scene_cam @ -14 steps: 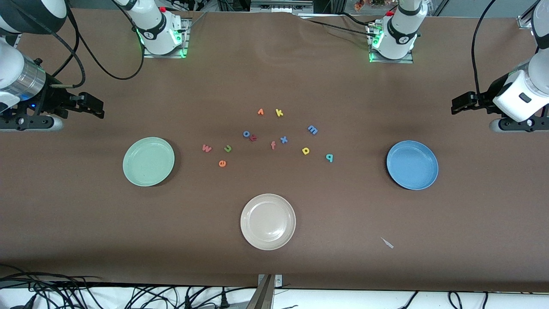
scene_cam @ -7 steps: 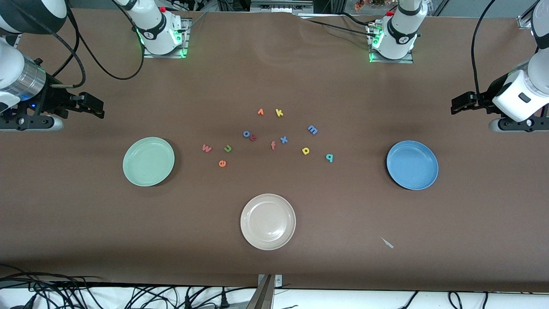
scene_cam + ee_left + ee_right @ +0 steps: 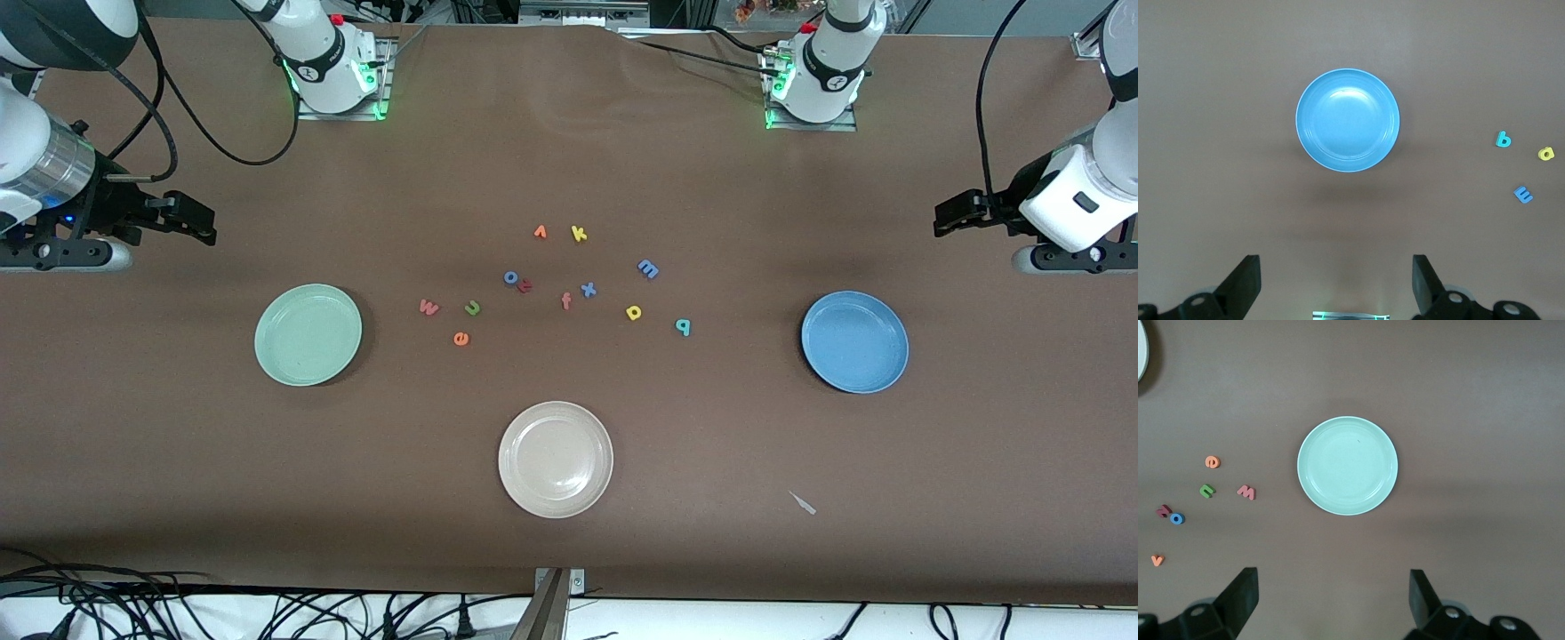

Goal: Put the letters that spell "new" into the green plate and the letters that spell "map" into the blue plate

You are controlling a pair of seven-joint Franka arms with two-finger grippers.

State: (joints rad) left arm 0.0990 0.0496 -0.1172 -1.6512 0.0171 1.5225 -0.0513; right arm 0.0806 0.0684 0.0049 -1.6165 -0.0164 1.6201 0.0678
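Left gripper raised near round medium-blue plate, right gripper near pale mint-green plate — both jaws apart, holding nothing; plates bare; small foam letters on table between plates

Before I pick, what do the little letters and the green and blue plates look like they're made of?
The letters, such as the pink w and teal p, look like matte foam: flat, saturated colours with no glare. The green plate and blue plate look like smooth moulded plastic or melamine, with a soft sheen and raised rims; which one is unclear.
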